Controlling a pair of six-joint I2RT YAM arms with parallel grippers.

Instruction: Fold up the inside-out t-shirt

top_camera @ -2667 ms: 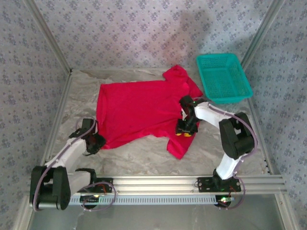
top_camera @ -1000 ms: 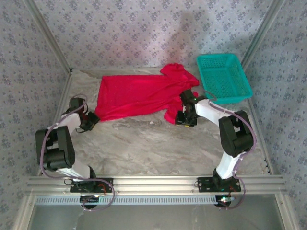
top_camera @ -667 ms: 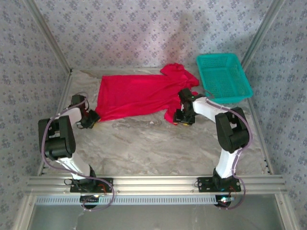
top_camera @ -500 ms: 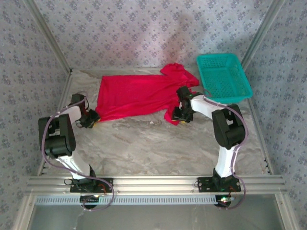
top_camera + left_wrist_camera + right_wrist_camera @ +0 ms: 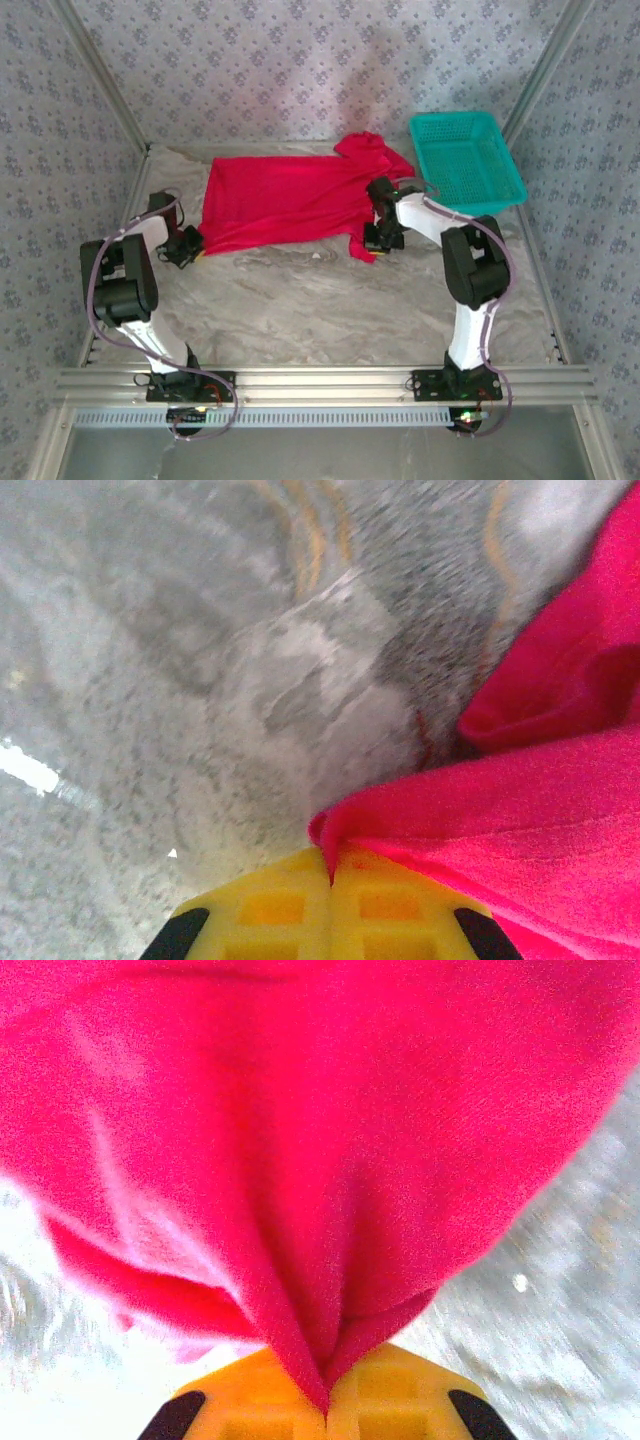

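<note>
The bench (image 5: 330,300) carries the t-shirt (image 5: 280,200), lying across its far half. The basket (image 5: 470,206), just beside the shirt's right end, looks empty. My left gripper (image 5: 330,865) is clenched on the shirt's left corner, and my right gripper (image 5: 325,1400) on a bunched fold at the right. Both pinches are thin, so an uneven pull could slip one free and skew the fold.
</note>
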